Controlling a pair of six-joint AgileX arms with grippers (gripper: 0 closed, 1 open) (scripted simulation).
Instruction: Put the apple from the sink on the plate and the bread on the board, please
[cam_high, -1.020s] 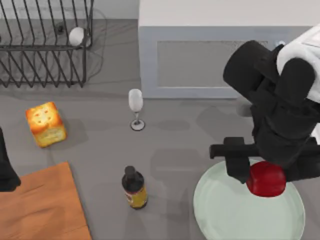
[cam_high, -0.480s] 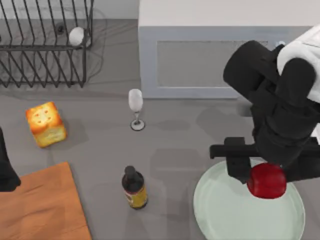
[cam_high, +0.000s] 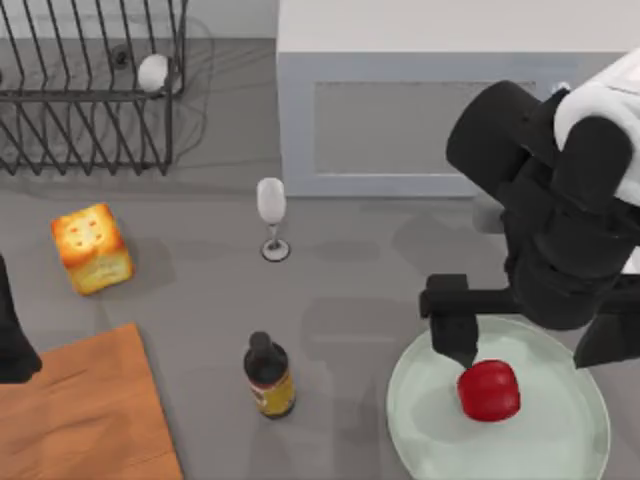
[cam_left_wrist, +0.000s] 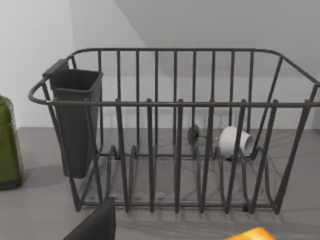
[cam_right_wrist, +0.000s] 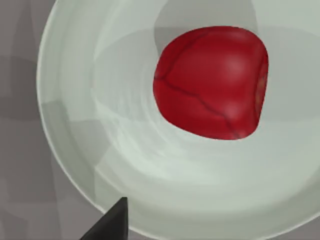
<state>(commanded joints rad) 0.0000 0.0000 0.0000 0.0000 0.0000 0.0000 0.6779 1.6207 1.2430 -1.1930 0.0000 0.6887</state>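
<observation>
Grey bench (cam_high: 340, 300) carried the plate (cam_high: 420, 440) at its right front corner, the apple (cam_high: 489, 390) resting inside; right jaws (cam_high: 530, 335) stood spread above, best lifted straight clear.

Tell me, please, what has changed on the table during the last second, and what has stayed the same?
The right gripper has opened and let go of the apple, which dropped onto the plate and now lies free, a little further toward the table's left. The bread, the board, the bottle, the wine glass and the parked left arm stayed as they were.
</observation>
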